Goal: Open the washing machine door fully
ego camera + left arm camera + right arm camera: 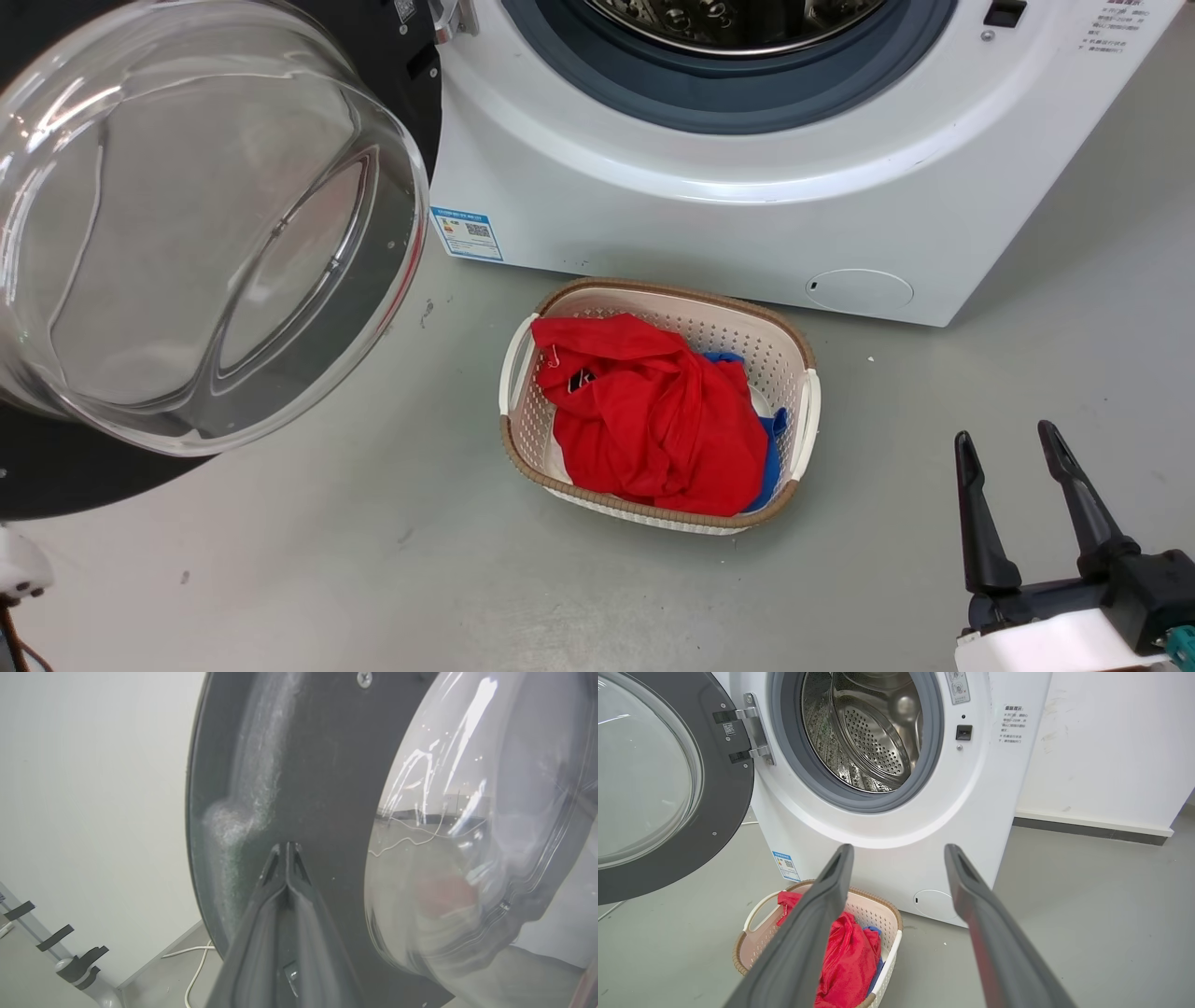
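Washing machine door (pixel 187 261) stands swung out on the robot's left, clear of the drum mouth, glass bowl bulging toward the head camera. It hangs from the metal hinge (pixel 754 728) at the left edge of the washing machine (pixel 700 187). The steel drum (pixel 868 732) is fully exposed.

Left gripper (pixel 286 851): fingers pressed together, nothing between them, tips at the door's dark inner ring beside the glass. Can't tell whether they touch it.

Right gripper (pixel 1004 434): fingers spread, empty, low on the right over the grey floor (pixel 1074 327), well apart from the door.

White laundry basket (pixel 515 373) sits on the floor just in front of the machine, with a red cloth (pixel 653 420) on top and a blue one (pixel 773 439) under it.

Blue label sticker (pixel 467 233) low left on the front, round flap (pixel 859 291) low right.
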